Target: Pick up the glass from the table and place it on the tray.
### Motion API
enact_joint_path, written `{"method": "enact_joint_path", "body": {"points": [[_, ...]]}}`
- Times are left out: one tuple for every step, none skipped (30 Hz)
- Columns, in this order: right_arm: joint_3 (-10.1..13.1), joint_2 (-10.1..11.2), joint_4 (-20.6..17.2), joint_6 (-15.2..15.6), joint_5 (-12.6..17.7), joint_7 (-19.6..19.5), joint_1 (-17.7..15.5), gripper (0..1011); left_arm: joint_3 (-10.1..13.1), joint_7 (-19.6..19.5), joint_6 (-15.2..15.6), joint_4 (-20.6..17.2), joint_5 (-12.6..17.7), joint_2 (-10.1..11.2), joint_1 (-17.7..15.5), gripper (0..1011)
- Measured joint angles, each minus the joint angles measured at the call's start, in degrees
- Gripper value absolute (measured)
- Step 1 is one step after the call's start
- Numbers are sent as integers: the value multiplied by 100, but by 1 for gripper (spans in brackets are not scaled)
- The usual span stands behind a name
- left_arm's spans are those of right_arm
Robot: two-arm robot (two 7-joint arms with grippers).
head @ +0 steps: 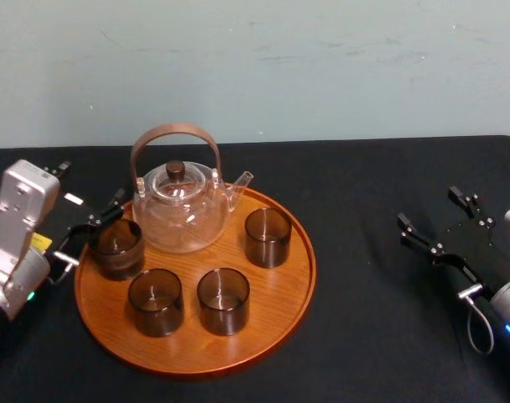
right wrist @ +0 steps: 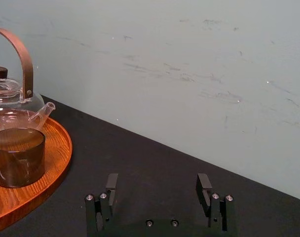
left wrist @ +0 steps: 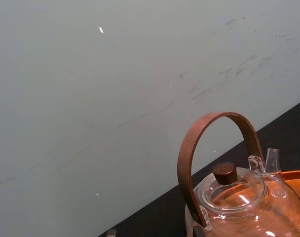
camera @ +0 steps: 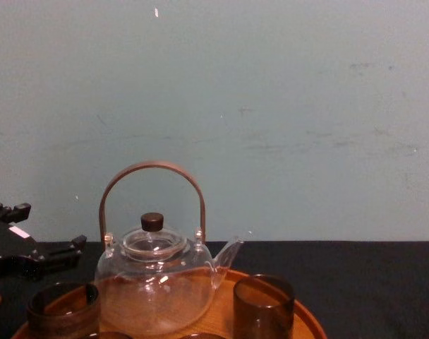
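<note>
The round wooden tray (head: 308,270) lies on the black table (head: 381,176). It carries a clear teapot (head: 179,206) and several dark smoky glasses. The leftmost glass (head: 117,248) stands upright at the tray's left rim, also seen low in the chest view (camera: 62,308). My left gripper (head: 94,225) hovers just left of that glass with its fingers spread and nothing between them; in the chest view (camera: 51,227) it sits above and left of the glass. My right gripper (head: 427,207) rests open over the cloth far right of the tray, empty (right wrist: 157,180).
The teapot's tall brown handle (left wrist: 209,148) rises close to the left gripper. The other glasses stand at the tray's front (head: 155,302), (head: 223,300) and right (head: 268,238). A pale wall backs the table. Bare black cloth lies between tray and right gripper.
</note>
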Motion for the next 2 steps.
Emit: {"method": "enact_joint_path", "body": {"points": [[0,0,0,0,0,0,0,1002,0,0,0,0,0,0,0,1001],[0,0,0,0,1,0,0,1002,0,0,0,0,0,0,0,1001]]}}
